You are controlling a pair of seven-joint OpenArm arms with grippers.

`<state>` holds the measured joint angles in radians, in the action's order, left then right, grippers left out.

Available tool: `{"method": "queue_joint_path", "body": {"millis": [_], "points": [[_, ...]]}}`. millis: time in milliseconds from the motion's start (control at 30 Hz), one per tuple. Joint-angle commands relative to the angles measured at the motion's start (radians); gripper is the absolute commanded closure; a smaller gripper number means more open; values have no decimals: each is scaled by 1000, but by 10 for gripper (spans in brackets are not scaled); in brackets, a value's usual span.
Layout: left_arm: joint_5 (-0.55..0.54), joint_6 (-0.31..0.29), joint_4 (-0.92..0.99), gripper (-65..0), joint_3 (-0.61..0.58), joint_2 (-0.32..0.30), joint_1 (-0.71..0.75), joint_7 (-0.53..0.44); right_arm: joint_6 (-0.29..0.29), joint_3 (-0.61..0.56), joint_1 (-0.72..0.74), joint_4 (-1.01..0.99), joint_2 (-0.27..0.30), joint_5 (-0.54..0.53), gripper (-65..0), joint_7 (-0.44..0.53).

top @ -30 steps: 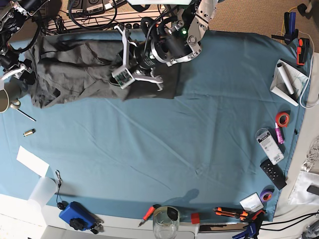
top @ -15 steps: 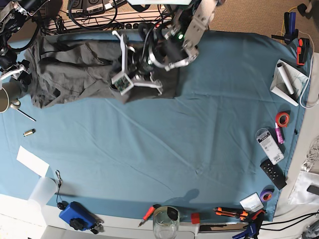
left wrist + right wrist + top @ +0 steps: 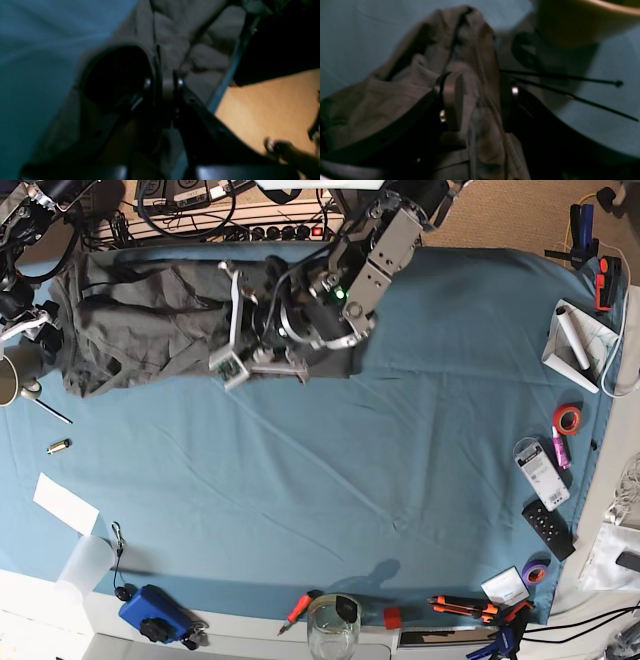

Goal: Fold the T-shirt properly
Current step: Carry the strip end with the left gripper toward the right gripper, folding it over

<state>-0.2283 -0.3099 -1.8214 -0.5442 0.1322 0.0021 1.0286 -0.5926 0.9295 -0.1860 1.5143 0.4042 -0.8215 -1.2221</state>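
The dark grey T-shirt [image 3: 130, 320] lies wrinkled along the far left of the teal table cloth [image 3: 330, 480]. My left gripper [image 3: 248, 310] sits over the shirt's right half. In the left wrist view this gripper [image 3: 162, 83] is shut on a thin fold of the T-shirt [image 3: 200, 50]. My right gripper [image 3: 32, 320] is at the shirt's left edge. In the right wrist view its fingers [image 3: 452, 100] stand on either side of a thick bunch of the T-shirt [image 3: 475, 75], and the right gripper [image 3: 481, 96] is part open.
A beige round object [image 3: 10, 380] and a thin black rod [image 3: 50, 412] lie just left of the shirt. Cables and a power strip [image 3: 250, 225] run along the far edge. Tape rolls, a remote [image 3: 548, 530] and tools line the right edge; a glass jar [image 3: 332, 625] stands at the front.
My left arm has come down a little over the shirt, still holding the fabric. The right arm has stayed where it was.
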Motion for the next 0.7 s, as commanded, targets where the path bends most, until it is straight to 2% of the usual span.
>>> {"method": "queue_joint_path", "body": {"millis": [0,167,233,267,333,400,433,667], "points": [[-11,-1,-21,0,-3,25,-11,-24,-2,6,6,16,27,-14,-241,23],[-11,-5,-21,0,-3,25,-14,-24,-2,6,6,16,27,-15,-241,23],[-11,-47,-21,0,-3,25,-17,-27,-2,6,6,16,27,-14,-241,22],[-11,-73,-21,-16,-3,25,-19,-36,-2,6,6,16,27,-14,-241,22],[-12,-103,-21,-144,-3,25,-19,-58,-2,6,6,16,28,-14,-241,22],[-12,-103,-21,-244,-3,25,-19,-71,-2,6,6,16,27,-14,-241,22],[-12,-103,-21,-273,-3,25,-19,-72,-2,6,6,16,28,-14,-241,22],[-11,-102,-32,-286,-3,25,-23,-65,-2,6,6,16,27,-14,-241,23]]}}
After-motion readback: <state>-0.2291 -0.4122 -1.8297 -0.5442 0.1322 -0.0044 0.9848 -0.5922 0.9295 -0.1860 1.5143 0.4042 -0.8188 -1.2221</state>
